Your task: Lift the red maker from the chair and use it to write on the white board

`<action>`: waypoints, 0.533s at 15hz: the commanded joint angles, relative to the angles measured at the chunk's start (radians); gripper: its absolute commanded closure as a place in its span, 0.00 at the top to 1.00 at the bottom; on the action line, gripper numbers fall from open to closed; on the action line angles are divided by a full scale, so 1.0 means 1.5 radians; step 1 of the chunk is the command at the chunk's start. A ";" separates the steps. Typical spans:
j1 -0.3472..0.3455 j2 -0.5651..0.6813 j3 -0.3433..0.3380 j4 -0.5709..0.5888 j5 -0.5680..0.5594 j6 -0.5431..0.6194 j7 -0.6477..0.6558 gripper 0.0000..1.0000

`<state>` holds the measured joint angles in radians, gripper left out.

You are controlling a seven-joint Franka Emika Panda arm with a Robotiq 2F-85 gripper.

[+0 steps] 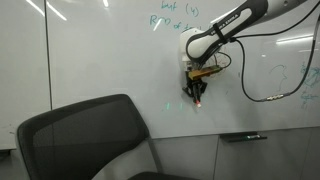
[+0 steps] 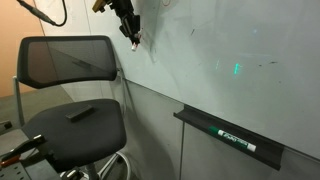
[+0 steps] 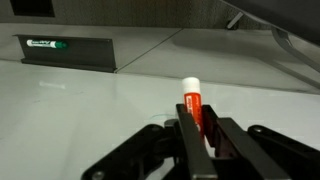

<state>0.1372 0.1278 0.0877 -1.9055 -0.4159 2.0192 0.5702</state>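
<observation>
One slim red marker [image 1: 200, 101] showed in an exterior view only as a small red fleck under the black two-fingered gripper [image 1: 196, 92], up against the glossy white wall board [image 1: 100, 50]. Its barrel was too small to make out there. The white-and-black robot arm [image 1: 235, 25] ran off the upper right edge, and faint green handwriting [image 1: 185, 12] was cut off at the top. The black mesh-backed office chair [image 1: 85, 135] filled the lower left, cropped by the bottom edge.

In an exterior view the gripper [image 2: 130, 33] hung at the top edge with the arm above it cropped. The marker [image 2: 135, 42] was a dim stub at the board [image 2: 220, 40], and whether its end touched the surface could not be told. The chair [image 2: 65, 60] stood well apart below, with a dark flat bar [image 2: 80, 113] lying on its seat. A black wall ledge [image 2: 200, 122] carried a dark green-labelled stick [image 2: 235, 137].

In the wrist view the marker [image 3: 192, 108] was clearest: an orange-red barrel with a white rounded end pointing away from the camera. The dark fingers [image 3: 224, 140] were clamped narrowly on both sides of it. Print on the barrel was too blurred to read, and the finger bases were cut off at the bottom. The ledge [image 3: 70, 52] sat upper left.
</observation>
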 commanded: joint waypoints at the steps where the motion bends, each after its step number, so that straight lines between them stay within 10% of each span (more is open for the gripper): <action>1: -0.003 0.033 -0.009 0.058 0.014 -0.021 -0.033 0.05; 8: -0.003 0.056 -0.013 0.058 0.001 -0.016 -0.017 0.05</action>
<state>0.1375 0.1398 0.0872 -1.9000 -0.4122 1.9947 0.5722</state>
